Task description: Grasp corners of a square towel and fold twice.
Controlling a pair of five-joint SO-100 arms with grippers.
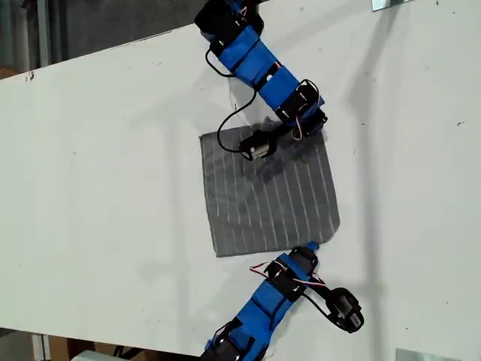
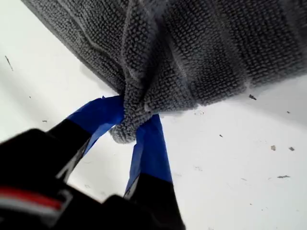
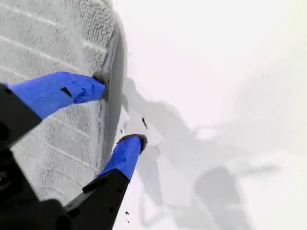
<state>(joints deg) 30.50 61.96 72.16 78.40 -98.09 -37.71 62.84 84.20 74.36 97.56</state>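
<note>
The grey striped towel point(image 1: 263, 195) lies spread flat on the white table point(image 1: 98, 188). At its lower right corner point(image 1: 331, 229) in the exterior view, my first gripper point(image 1: 314, 246) is shut on the cloth. The first wrist view shows that corner point(image 2: 127, 129) bunched between the blue fingers of my first gripper point(image 2: 133, 115). My second gripper point(image 1: 319, 126) hovers over the towel's upper right corner in the exterior view, which its body hides. In the second wrist view my second gripper point(image 3: 116, 112) is open and straddles the towel point(image 3: 53, 43) edge, one finger point(image 3: 76, 88) on the cloth and the other on the table.
A black cable point(image 1: 225, 128) loops from the second arm over the towel's upper left part in the exterior view. The table's far edge point(image 1: 113, 47) runs along the exterior view's top left, the near edge point(image 1: 90, 338) along its bottom left.
</note>
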